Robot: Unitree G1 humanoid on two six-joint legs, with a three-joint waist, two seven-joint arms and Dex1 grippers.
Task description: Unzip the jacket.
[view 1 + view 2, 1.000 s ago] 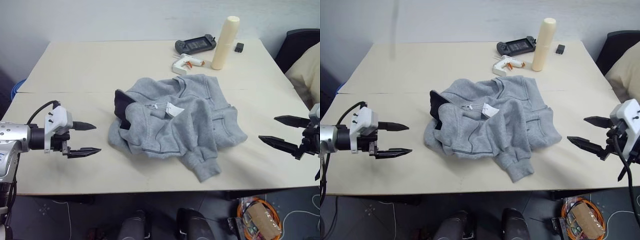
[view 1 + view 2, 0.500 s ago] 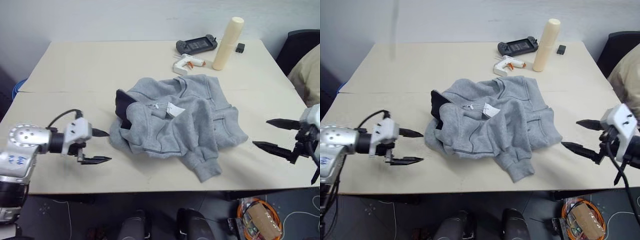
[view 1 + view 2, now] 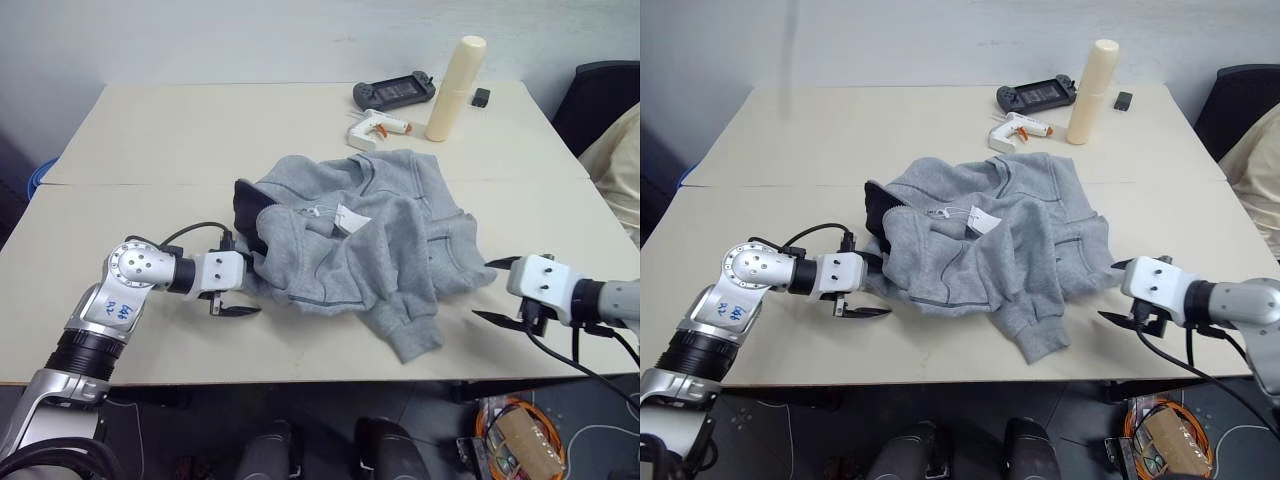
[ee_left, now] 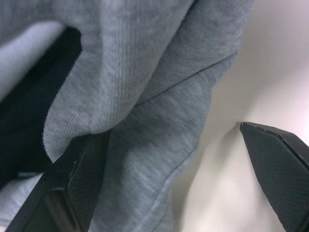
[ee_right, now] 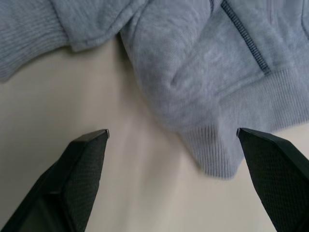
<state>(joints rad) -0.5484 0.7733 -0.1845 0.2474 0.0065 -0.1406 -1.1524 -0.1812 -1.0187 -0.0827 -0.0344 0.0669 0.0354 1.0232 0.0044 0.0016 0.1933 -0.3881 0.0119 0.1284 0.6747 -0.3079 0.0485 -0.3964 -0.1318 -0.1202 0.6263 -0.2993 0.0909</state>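
A: Step in hand? Approach, I'd say. The jacket [image 3: 360,235] lies crumpled mid-bench [image 3: 150,130], still zipped as far as can be seen, dark collar lining turned toward the robot's left and the white hang tag [image 3: 348,218] on top.

B: Agreed. Left gripper [image 3: 243,290] sits at the collar-side edge. In the left wrist view one finger [image 4: 72,188] is against the grey fold beside the dark lining and the other stands apart over bare bench. Jaws wide, nothing clamped.

A: Right gripper [image 3: 497,292]?

B: Low over the bench just beside the ribbed hem on the jacket's right edge. Right wrist view shows both fingers spread well apart with the hem corner between them and ahead; no contact that I can see. Holding nothing.

A: Arm pose: both forearms reach in low from the sides, grippers angled inward and slightly down toward the cloth.

B: Next move, my judgement: one gripper pins fabric near the collar, the other closes on the hem at the jacket's right edge. The zipper pull isn't discernible here; folds likely hide it.

A: Risk noted: pinching loose fleece would drag the whole garment rather than run the zip.
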